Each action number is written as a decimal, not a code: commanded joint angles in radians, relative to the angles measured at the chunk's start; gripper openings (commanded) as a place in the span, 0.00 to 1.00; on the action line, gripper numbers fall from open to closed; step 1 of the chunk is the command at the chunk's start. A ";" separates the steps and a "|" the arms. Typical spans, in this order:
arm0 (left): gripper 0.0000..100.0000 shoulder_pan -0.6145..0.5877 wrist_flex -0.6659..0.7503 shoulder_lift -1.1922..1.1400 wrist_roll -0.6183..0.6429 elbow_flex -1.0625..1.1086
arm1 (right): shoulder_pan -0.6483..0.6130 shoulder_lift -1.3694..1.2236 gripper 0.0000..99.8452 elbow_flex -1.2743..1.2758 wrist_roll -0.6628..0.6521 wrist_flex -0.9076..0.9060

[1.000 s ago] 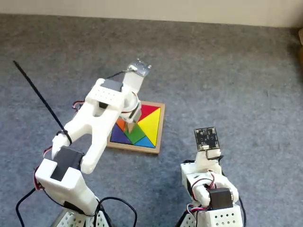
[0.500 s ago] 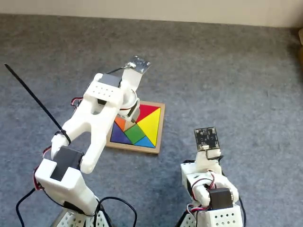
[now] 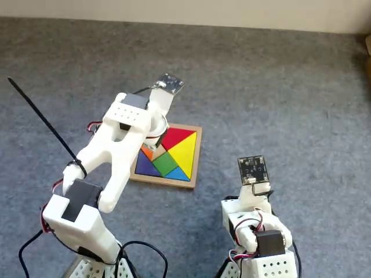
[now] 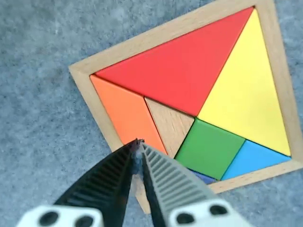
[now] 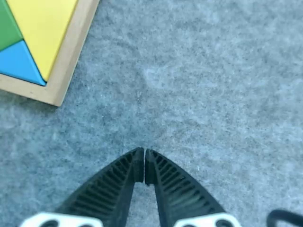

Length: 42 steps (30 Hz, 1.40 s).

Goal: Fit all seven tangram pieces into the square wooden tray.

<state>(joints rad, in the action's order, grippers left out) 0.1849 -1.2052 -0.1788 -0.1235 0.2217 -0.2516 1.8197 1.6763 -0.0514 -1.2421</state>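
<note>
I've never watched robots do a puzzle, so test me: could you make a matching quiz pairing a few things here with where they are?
Things:
1. red triangle
2. green square
3. left gripper
4. right gripper

Places:
A. above bare carpet
B. beside the blue triangle
C. long side against the rim of the tray
D. tips over the orange piece

Pairs: 1-C, 2-B, 3-D, 4-A

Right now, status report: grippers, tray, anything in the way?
Left gripper shut, above orange piece in square wooden tray. Right gripper shut over grey carpet. Seven pieces seated. Left arm overhangs tray.
</note>
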 commanded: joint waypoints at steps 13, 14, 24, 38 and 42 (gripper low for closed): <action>0.00 -0.082 0.348 0.605 0.066 0.519 | 0.013 0.018 0.03 0.107 0.003 -0.008; 0.00 -0.082 0.365 0.642 0.066 0.552 | 0.013 0.018 0.03 0.107 0.003 -0.008; 0.00 -0.077 0.471 0.967 0.066 0.785 | 0.015 0.018 0.03 0.105 0.006 -0.008; 0.00 -0.076 0.471 1.250 0.066 0.923 | 0.015 0.018 0.03 0.105 0.003 -0.008; 0.00 -0.076 0.471 1.365 0.066 0.975 | 0.015 0.018 0.03 0.105 0.003 -0.008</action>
<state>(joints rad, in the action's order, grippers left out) 0.1204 -0.7526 1.1040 -0.0667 1.1899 -0.2516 1.8197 1.6763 -0.0514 -1.2421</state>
